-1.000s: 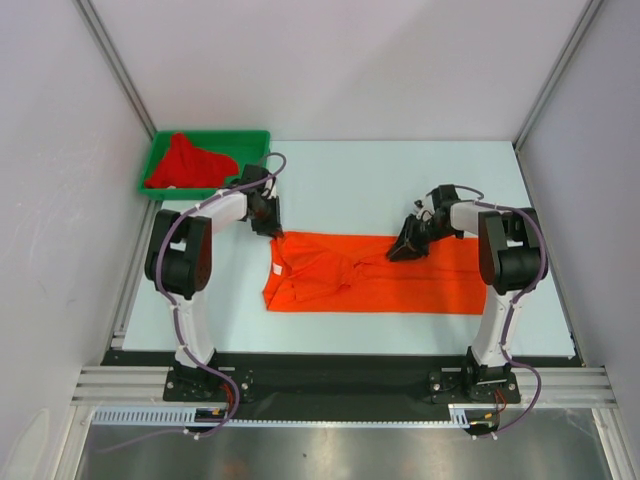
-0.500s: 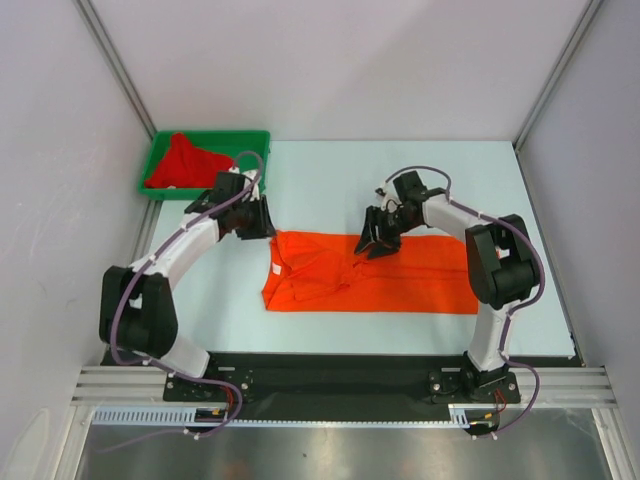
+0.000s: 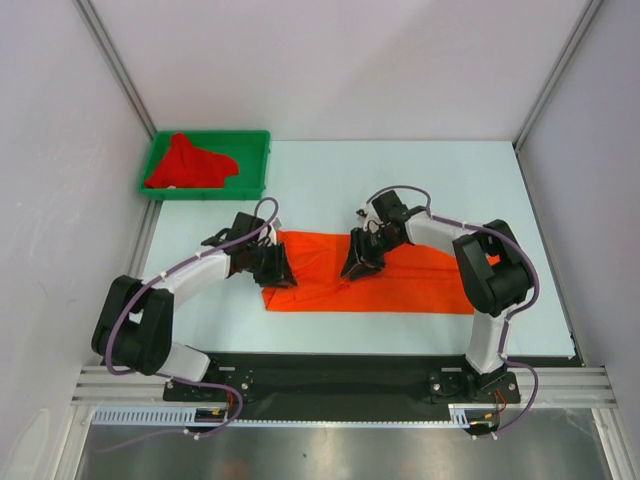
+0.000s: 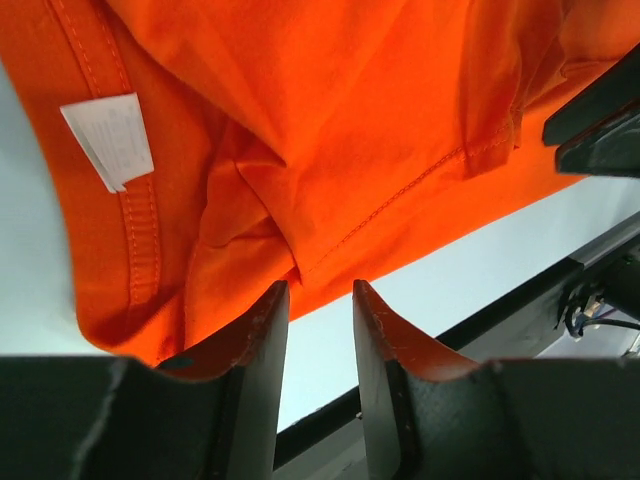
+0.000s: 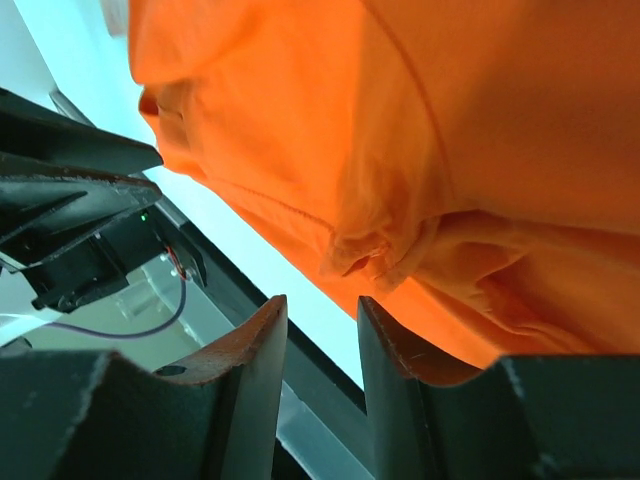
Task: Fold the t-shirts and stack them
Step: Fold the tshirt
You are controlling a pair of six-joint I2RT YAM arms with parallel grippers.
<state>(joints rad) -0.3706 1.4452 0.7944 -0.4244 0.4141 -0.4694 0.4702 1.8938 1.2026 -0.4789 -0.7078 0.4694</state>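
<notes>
The orange t-shirt lies on the table as a long flat strip, with its collar end to the left. Its white neck label shows in the left wrist view. My left gripper hovers over the collar end, jaws open, nothing between them. My right gripper sits over the rumpled sleeve area near the shirt's middle, also open and holding nothing. A bunched fold of orange t-shirt lies just beyond its fingertips. The red t-shirt lies crumpled in the green tray.
The green tray stands at the table's back left corner. White walls and metal posts close in the table on three sides. A black rail runs along the near edge. The two grippers are close together over the shirt's left half.
Both grippers left the shirt's far edge and came nearer over the cloth, the right one shifting left. Their jaws opened. The shirt still lies as a strip about as wide as before.
</notes>
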